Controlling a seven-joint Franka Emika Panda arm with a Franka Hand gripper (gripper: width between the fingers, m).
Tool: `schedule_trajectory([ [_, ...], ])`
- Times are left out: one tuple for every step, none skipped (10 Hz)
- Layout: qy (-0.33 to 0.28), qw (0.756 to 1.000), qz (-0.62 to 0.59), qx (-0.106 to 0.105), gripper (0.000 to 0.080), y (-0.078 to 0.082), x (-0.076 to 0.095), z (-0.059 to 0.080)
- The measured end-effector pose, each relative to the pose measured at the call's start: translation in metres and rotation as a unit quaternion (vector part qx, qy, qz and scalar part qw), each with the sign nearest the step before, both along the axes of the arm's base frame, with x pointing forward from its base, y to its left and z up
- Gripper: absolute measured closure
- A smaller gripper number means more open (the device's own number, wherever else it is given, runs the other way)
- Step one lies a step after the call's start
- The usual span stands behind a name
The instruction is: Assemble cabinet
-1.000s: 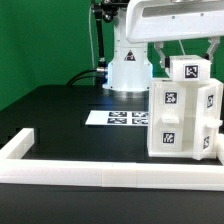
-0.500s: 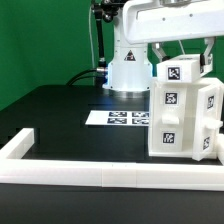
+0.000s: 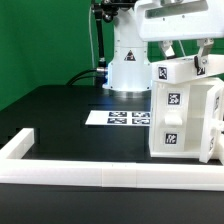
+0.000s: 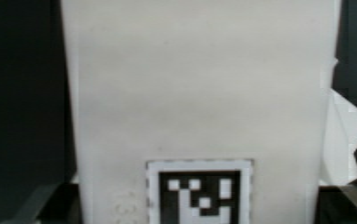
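Jaws clamped on tilted white panel (image 3: 178, 71) atop cabinet body (image 3: 186, 128) — black-and-white fiducial tags (image 3: 170, 100) on visible faces.

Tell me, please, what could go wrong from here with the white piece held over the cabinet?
1. The top panel sits tilted in the gripper above the cabinet body; pressed down like that, it may jam or seat crooked.
2. The cabinet body seems to stand unbraced on the table, so a sideways push could slide it.
3. In the wrist view the top panel fills nearly the whole picture, hiding the joint.
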State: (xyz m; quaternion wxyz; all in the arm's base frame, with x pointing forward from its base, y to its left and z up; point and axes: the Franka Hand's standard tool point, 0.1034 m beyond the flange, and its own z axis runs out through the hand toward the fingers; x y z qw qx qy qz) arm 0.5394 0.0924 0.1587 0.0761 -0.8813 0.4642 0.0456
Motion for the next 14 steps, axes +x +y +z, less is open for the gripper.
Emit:
schedule_trajectory([
  [0.006,0.999,-0.035,0.0,0.0246,0.0,0.0,0.0],
  [0.008,0.996,-0.094,0.009,0.0246,-0.001,0.002,0.0],
  [0.011,0.984,-0.179,0.014,0.0246,-0.001,0.004,0.0],
  [0.01,0.972,-0.233,0.015,0.0246,-0.001,0.006,0.0],
  [0.005,0.964,-0.264,0.017,0.0246,0.0,0.008,0.0],
  [0.006,0.96,-0.28,0.018,0.0246,-0.001,0.008,0.0],
  [0.006,0.96,-0.279,0.018,0.0246,-0.001,0.008,0.0],
  [0.006,0.961,-0.277,0.018,0.0208,0.0,0.008,0.0],
  [0.006,0.961,-0.277,0.018,0.0166,0.0,0.008,0.0],
  [0.006,0.964,-0.267,0.017,0.0166,0.0,0.007,0.0],
  [0.014,0.973,-0.228,0.018,0.0152,0.0,0.004,0.005],
  [0.023,0.976,-0.216,0.02,0.0152,0.001,0.001,0.01],
  [0.027,0.986,-0.161,0.021,0.0152,0.004,-0.001,0.019],
  [0.023,0.994,-0.103,0.023,0.015,0.007,0.0,0.026],
])
